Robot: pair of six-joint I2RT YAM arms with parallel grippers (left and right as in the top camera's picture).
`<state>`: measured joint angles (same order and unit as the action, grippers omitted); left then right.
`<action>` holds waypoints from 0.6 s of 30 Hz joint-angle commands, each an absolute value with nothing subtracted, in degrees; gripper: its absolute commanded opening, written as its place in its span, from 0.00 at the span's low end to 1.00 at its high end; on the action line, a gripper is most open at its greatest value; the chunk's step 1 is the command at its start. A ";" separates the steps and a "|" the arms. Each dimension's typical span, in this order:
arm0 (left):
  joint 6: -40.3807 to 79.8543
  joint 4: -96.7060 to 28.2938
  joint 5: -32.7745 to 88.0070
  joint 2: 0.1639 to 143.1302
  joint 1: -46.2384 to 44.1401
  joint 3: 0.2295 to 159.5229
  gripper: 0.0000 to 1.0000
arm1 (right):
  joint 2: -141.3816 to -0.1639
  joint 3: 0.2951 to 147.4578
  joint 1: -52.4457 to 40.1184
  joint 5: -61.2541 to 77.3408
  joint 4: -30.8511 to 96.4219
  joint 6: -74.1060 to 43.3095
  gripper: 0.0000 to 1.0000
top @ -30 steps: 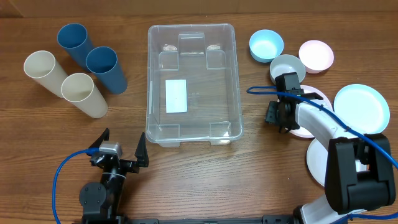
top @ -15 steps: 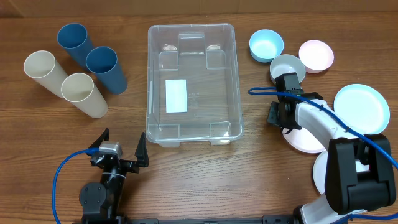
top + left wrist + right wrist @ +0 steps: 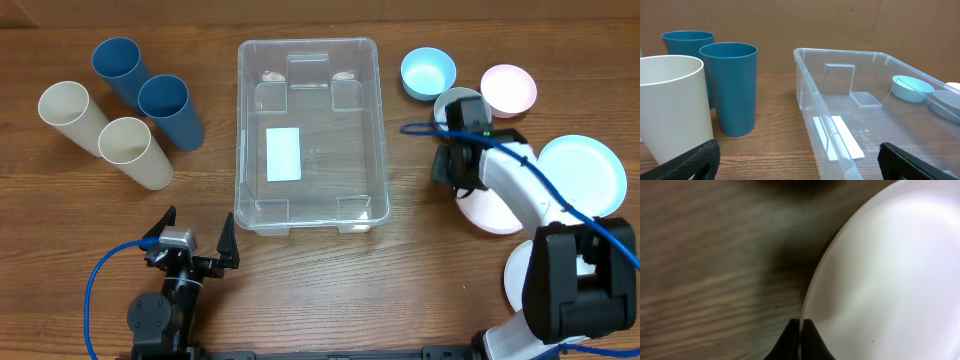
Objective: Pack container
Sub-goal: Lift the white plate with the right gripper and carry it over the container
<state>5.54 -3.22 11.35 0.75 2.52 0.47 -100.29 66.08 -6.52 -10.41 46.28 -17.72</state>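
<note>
On the wooden table [image 3: 320, 290], right tool [image 3: 800, 326] pinches a pink plate [image 3: 492, 213]; left tool [image 3: 197, 228] spread

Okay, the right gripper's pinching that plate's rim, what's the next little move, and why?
Probably lift the pink plate slightly off the table: the right gripper is shut on its rim on the side facing the container, which holds nothing yet.
</note>
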 commanded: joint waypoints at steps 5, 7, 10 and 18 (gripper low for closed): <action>4.67 -3.22 11.42 0.47 2.98 0.27 1.00 | -100.25 83.15 -6.81 -10.02 59.59 -17.34 0.04; 4.67 -3.22 11.42 0.47 2.98 0.27 1.00 | -100.09 87.05 -6.81 -9.34 63.53 -17.30 0.04; 4.67 -3.22 11.42 0.47 2.98 0.27 1.00 | -98.59 92.07 -6.81 -6.07 67.64 -15.81 0.04; 4.67 -3.22 11.42 0.47 2.98 0.27 1.00 | -90.54 97.93 -21.10 0.10 68.10 1.15 0.04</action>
<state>5.54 -3.20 11.35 0.75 2.52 0.47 -94.61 95.02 -13.65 1.34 68.47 -4.23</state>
